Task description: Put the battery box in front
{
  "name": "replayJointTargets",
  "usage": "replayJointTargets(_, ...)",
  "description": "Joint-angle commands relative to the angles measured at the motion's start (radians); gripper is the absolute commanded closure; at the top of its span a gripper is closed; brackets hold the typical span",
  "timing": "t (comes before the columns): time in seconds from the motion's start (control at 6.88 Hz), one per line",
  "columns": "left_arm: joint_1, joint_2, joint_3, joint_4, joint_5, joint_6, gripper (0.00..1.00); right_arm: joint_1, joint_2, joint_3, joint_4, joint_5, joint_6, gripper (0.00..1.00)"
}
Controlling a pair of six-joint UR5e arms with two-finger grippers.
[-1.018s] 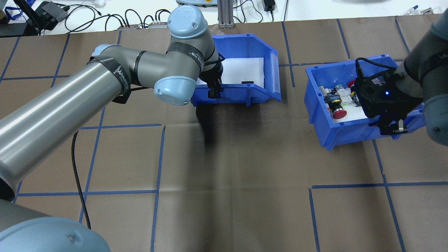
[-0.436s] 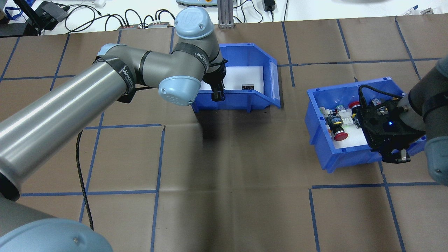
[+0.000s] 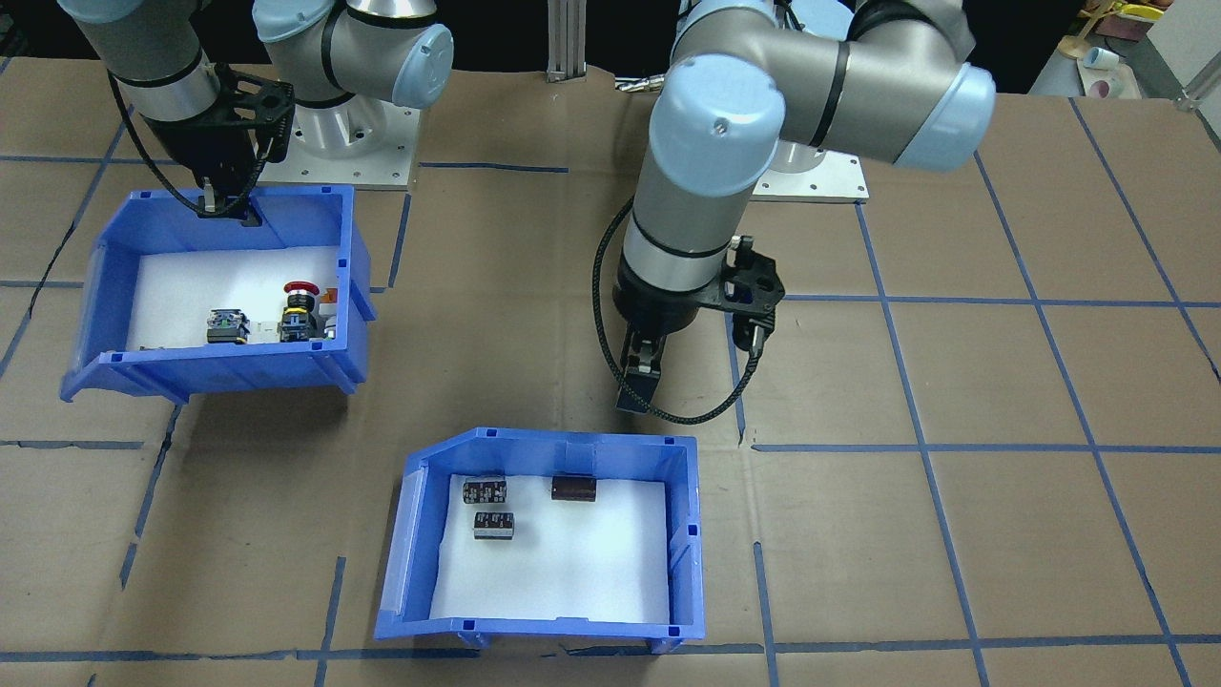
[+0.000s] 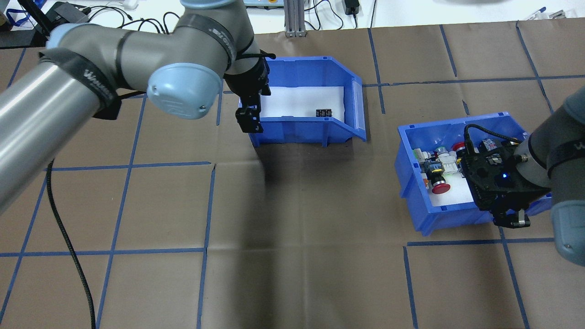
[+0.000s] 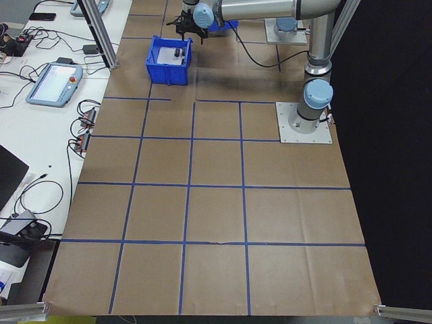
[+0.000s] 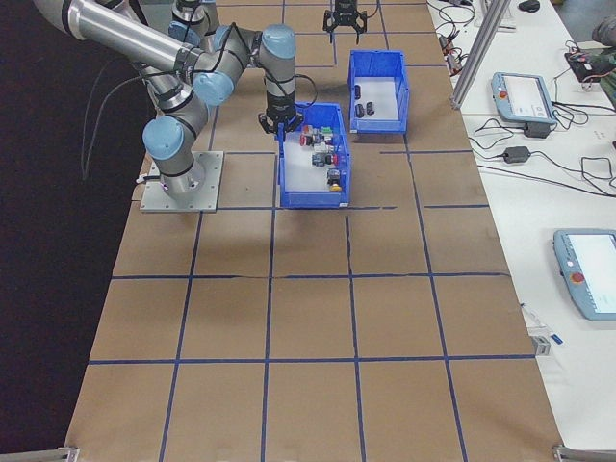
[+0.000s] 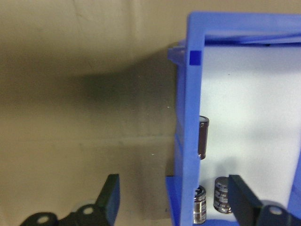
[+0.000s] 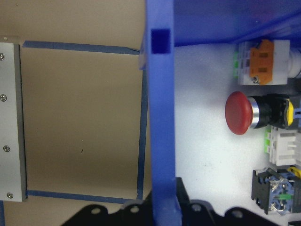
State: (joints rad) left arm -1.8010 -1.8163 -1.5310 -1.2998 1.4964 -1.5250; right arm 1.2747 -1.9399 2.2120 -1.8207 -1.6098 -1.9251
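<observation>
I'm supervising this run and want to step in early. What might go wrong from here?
1. The left gripper hangs open with its jaws astride a wall of the battery box. Moving sideways before rising clear might snag the box and drag it.
2. The right gripper is clamped on the wall of the button bin. Lifting or tilting the bin could send the loose switches sliding.

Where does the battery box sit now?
Overhead view: the battery box sits upper centre, the left hand at its left corner, left of the switch bin.
</observation>
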Motion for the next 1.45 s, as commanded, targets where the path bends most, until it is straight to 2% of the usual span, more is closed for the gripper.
replayJointTargets(0.0, 0.046, 0.127, -0.009, -0.044, 0.049, 0.557, 0.01, 0.061, -0.088, 0.086, -0.014, 0.025, 0.085, 0.95)
replayJointTargets(0.29, 0.052, 0.215, 0.003, -0.169, 0.201, 1.108, 0.01, 0.225, -0.085, 0.087, -0.017, 0.037, 0.274, 0.95)
replayJointTargets(0.58, 0.063, 0.229, -0.018, -0.173, 0.191, 1.49, 0.01, 0.352, -0.059, 0.087, -0.07, 0.039, 0.42, 0.95)
replayJointTargets(0.73, 0.068, 0.23, -0.011, -0.188, 0.168, 1.523, 0.01, 0.417, -0.019, 0.086, -0.118, 0.039, 0.492, 0.95)
replayJointTargets(0.87, 0.065, 0.23, -0.011, -0.197, 0.139, 1.524, 0.01, 0.51, 0.046, 0.081, -0.209, 0.037, 0.574, 0.95)
replayJointTargets(1.02, 0.075, 0.224, -0.008, -0.199, 0.048, 1.522, 0.01, 0.6, 0.115, 0.062, -0.276, 0.033, 0.659, 0.94)
replayJointTargets(1.31, 0.075, 0.232, -0.017, -0.2, 0.051, 1.524, 0.01, 0.739, 0.253, -0.052, -0.282, 0.022, 0.799, 0.94)
